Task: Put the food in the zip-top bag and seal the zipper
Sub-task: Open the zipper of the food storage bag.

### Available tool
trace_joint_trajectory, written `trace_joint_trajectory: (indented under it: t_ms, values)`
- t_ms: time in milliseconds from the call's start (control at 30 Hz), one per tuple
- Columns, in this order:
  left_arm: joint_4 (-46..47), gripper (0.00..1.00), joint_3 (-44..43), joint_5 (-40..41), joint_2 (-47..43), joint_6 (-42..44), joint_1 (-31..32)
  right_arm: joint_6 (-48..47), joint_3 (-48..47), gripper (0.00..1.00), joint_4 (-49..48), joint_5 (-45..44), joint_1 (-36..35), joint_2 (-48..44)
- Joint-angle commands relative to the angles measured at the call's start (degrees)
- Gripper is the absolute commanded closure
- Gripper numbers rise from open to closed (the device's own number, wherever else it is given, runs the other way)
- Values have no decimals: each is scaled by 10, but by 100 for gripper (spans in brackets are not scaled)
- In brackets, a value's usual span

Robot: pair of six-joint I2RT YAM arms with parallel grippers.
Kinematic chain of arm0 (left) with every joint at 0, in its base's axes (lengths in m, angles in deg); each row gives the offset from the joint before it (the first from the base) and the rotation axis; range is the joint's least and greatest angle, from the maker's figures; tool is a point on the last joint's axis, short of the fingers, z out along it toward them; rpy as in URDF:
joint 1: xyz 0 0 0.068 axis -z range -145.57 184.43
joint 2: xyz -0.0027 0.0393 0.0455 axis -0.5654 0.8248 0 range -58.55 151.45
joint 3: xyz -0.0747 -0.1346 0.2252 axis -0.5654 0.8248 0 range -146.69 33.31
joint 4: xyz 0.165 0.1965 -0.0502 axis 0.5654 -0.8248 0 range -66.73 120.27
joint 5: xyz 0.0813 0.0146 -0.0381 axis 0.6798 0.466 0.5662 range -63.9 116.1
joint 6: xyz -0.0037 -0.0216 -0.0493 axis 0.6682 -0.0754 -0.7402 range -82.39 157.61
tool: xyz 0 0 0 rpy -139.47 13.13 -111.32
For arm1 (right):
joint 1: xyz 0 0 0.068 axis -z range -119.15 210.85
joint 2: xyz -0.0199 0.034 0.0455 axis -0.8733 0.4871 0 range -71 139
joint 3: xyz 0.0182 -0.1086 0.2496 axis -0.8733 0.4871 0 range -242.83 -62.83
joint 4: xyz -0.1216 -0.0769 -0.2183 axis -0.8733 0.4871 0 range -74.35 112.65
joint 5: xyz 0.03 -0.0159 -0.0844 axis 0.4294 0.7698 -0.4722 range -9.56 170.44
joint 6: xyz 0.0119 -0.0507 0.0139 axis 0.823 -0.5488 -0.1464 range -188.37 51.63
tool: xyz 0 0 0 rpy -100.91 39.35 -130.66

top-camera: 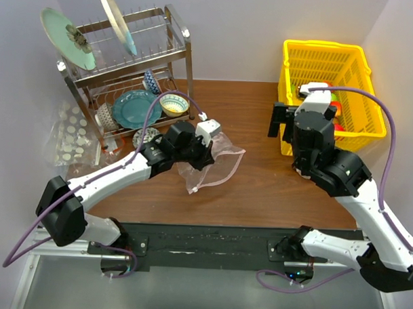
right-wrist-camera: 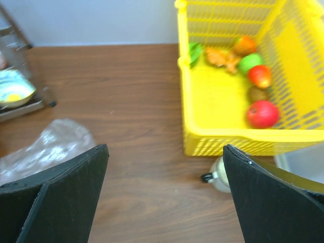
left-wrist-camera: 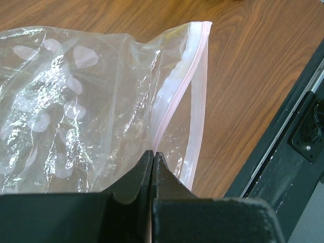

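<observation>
Our left gripper (left-wrist-camera: 153, 158) is clenched on the zip-top bag (left-wrist-camera: 76, 101) at its pink zipper (left-wrist-camera: 201, 71), mid-counter, probably to hold the mouth ready. Our right gripper (right-wrist-camera: 163, 149) hangs released, facing the food (right-wrist-camera: 262, 114) in the yellow basket (right-wrist-camera: 202, 136) at two o'clock. The counter (top-camera: 259, 190) is brown wood, the walls are pale, and a dish rack (top-camera: 128, 77) stands at ten o'clock.

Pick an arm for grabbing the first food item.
Right. The right gripper is open and faces the basket holding the food. The left gripper is shut on the bag by its zipper, away from the basket, and looks needed to hold it.
</observation>
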Motion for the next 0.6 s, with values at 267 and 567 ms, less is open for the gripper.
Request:
trace_joint_trajectory:
  t_ms: [267, 567]
  values:
    - [-9, 100, -50, 64, -37, -77, -2, -109, -79, 1, -78, -93, 52, 52]
    - [6, 100, -52, 55, -19, -39, -3, -92, -162, 1, -78, -26, 181, 171]
